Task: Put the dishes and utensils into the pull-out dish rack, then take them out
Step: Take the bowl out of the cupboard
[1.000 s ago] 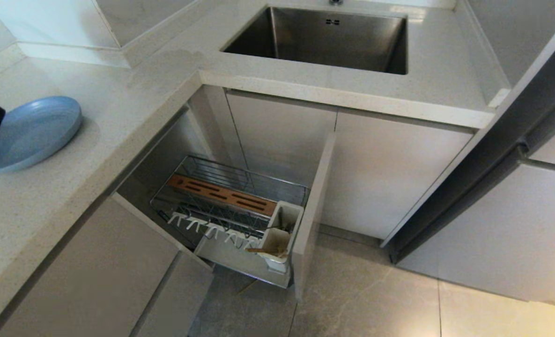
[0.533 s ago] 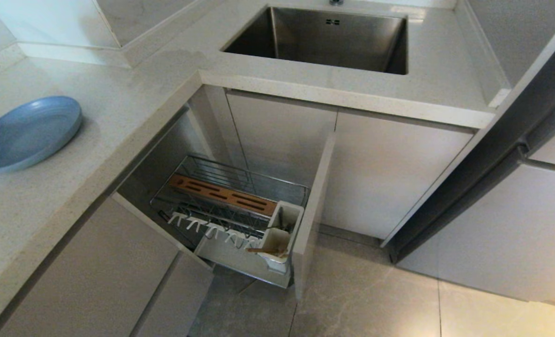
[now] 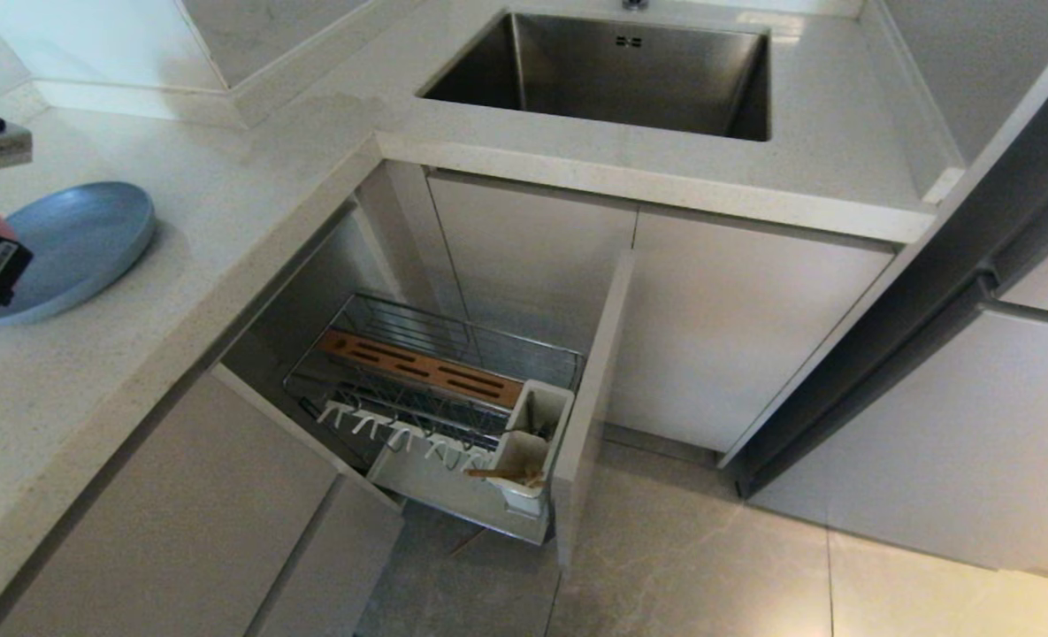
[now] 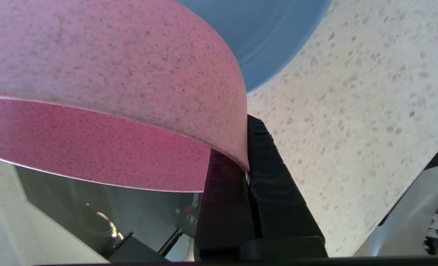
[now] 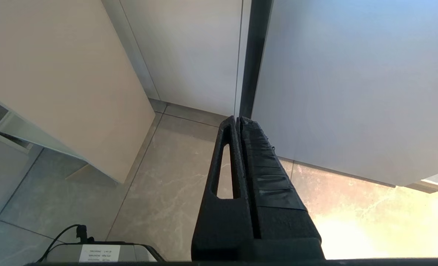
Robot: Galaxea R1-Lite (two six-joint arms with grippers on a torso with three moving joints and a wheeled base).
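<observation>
Left hand, at the far left edge of the head view, pinches the pink bowl's rim above the blue plate on the desk. Risk: so thin an edge grip may let the bowl swing or slip on the way down to the blue plate. Compared with a second ago, the bowl shows lower. Right hand hangs closed, empty, over the floor.
</observation>
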